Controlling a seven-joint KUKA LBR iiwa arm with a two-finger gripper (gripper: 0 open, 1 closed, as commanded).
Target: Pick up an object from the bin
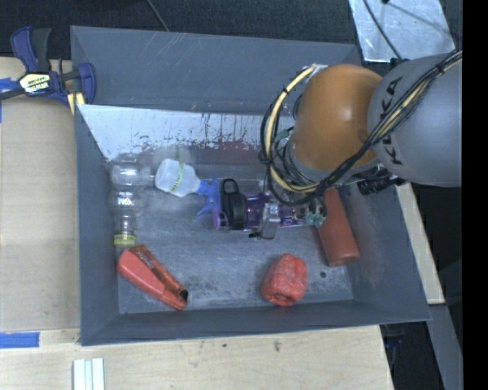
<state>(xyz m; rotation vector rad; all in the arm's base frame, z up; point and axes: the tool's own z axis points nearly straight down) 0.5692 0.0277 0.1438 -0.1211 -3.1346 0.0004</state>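
My gripper (242,210), purple with black parts, hangs low over the middle of the bin, under the orange wrist cover. Just to its left lies a small blue piece (205,201), touching or nearly touching the gripper's black tip. That piece joins a whitish translucent bottle lying on its side. A lumpy red ball-like thing (284,280) rests below and to the right of the gripper, near the front wall. A reddish-brown cylinder (339,234) lies right of the gripper, partly under the arm. I see nothing held.
A clear plastic bottle (125,195) with a yellowish cap lies along the left wall. An orange-red handled tool (150,276) lies at the front left corner. The arm and its cables cover the bin's back right part.
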